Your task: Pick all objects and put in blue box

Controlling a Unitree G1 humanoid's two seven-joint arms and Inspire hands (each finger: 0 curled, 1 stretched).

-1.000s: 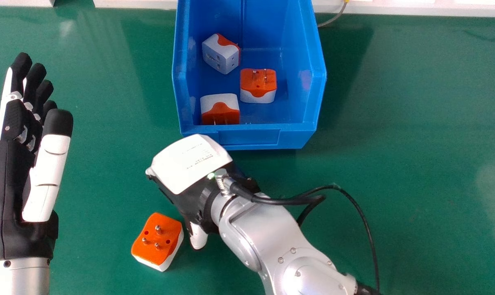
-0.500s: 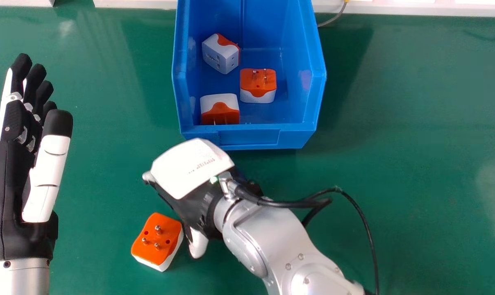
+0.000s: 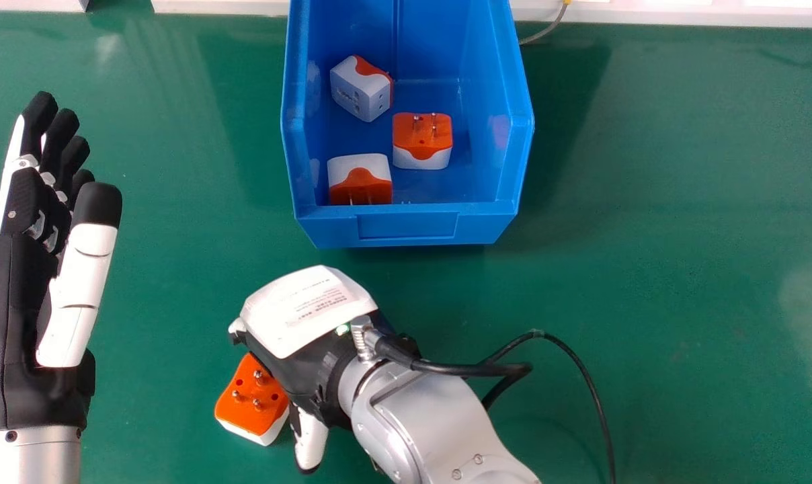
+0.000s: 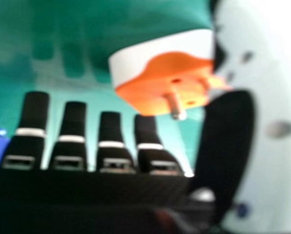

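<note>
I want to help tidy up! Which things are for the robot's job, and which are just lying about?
For the job:
- blue box
- back plug, right plug and front plug inside it
- table plug
- right hand

Just there:
- grey cable behind the box
- white strip along the back

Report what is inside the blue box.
Three orange-and-white plug adapters lie in the blue box: one white side up, one prongs up, one by the front wall. Whatever lies beneath them is covered.
</note>
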